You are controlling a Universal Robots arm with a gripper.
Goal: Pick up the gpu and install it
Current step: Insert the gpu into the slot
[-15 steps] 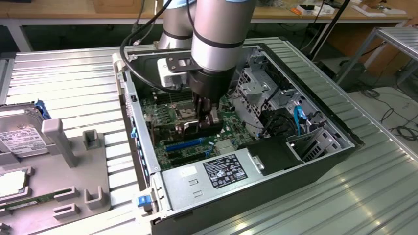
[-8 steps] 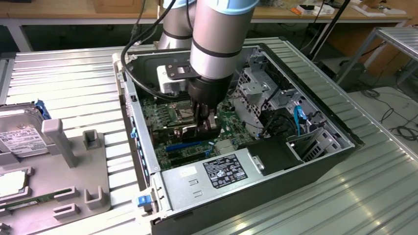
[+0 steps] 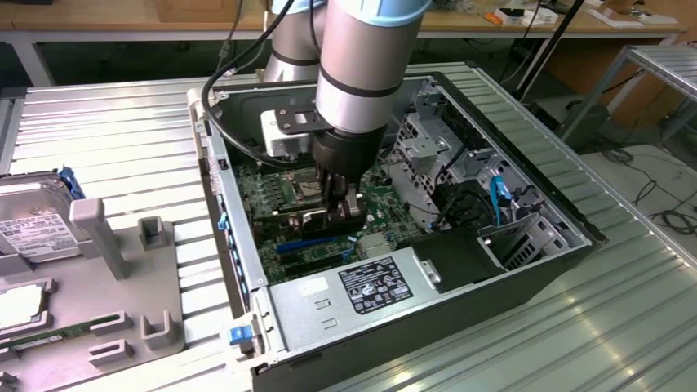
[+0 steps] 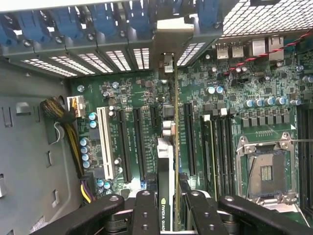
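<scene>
While we are inside the case point(image 3: 436, 327), our gripper point(image 3: 344, 211) is pinching the gpu point(image 4: 165, 171) edge-on.
Power supply point(image 3: 370, 286) is sitting at the gripper's six o'clock, exterior view.

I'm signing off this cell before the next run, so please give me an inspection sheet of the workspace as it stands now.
surface: ribbed metal table, carrying an open computer case.
job's things: gpu held edge-on above the motherboard slots, bracket end toward the case's rear openings; seating cannot be told.
clutter: grey fixture tray with a hard drive and memory stick, at the exterior view's left.
tool: inside the case, shut on the gpu.
cables: black cable along the arm; blue cable and yellow-black wire bundle inside the case.
surroundings: wooden bench behind; loose cables on the floor.
</scene>
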